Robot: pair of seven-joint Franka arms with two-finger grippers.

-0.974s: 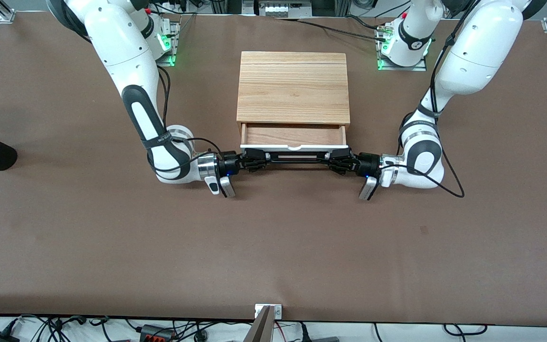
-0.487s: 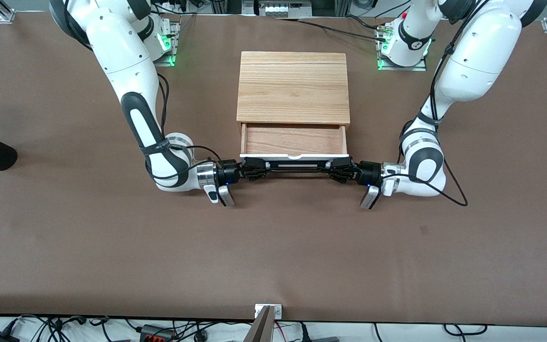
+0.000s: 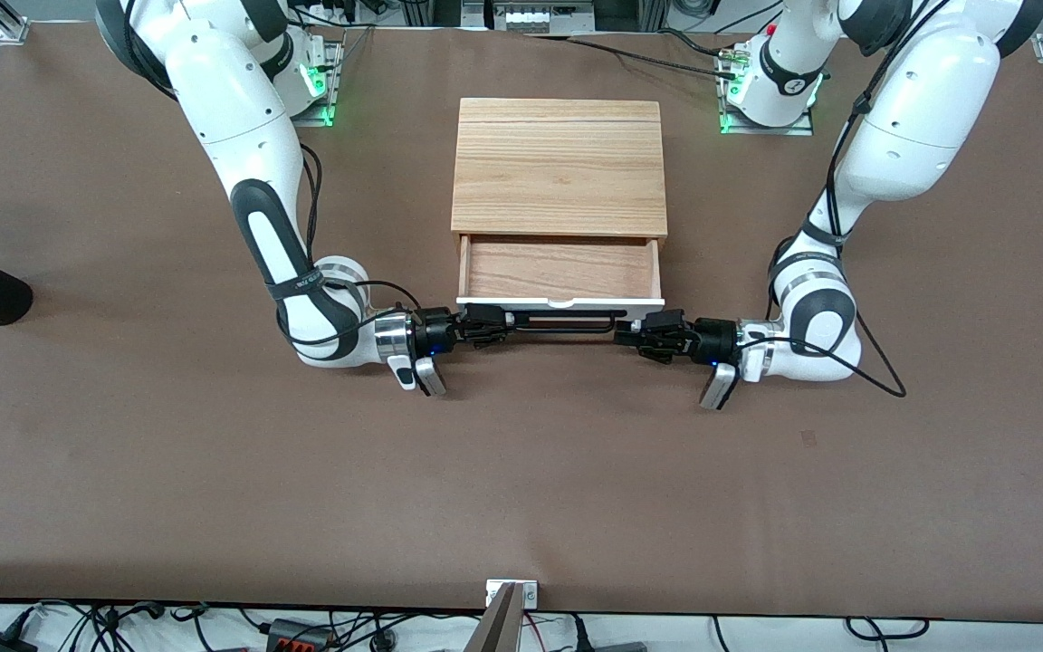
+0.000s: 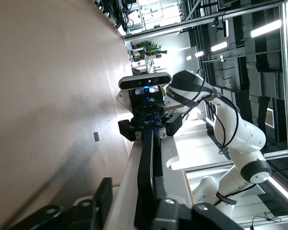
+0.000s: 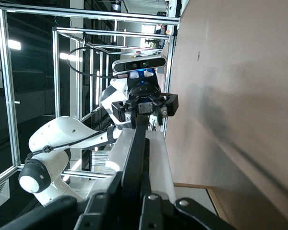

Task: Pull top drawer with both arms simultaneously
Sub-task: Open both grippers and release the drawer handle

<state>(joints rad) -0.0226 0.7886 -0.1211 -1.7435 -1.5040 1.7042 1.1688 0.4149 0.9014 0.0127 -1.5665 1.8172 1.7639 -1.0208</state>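
Slides the top drawer point(image 3: 560, 269) farther out of the cabinet point(image 3: 560, 167) at frame centre than a second ago, keeps the right gripper point(image 3: 496, 322) clenched on the handle point(image 3: 565, 314), frees the left gripper point(image 3: 630, 334), spread off its end, probably leaves only withdrawal.

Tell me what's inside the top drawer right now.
The top drawer is pulled out, and the part that shows holds nothing but its bare light wood bottom. The cabinet covers its rear part, so anything lying there cannot be seen.
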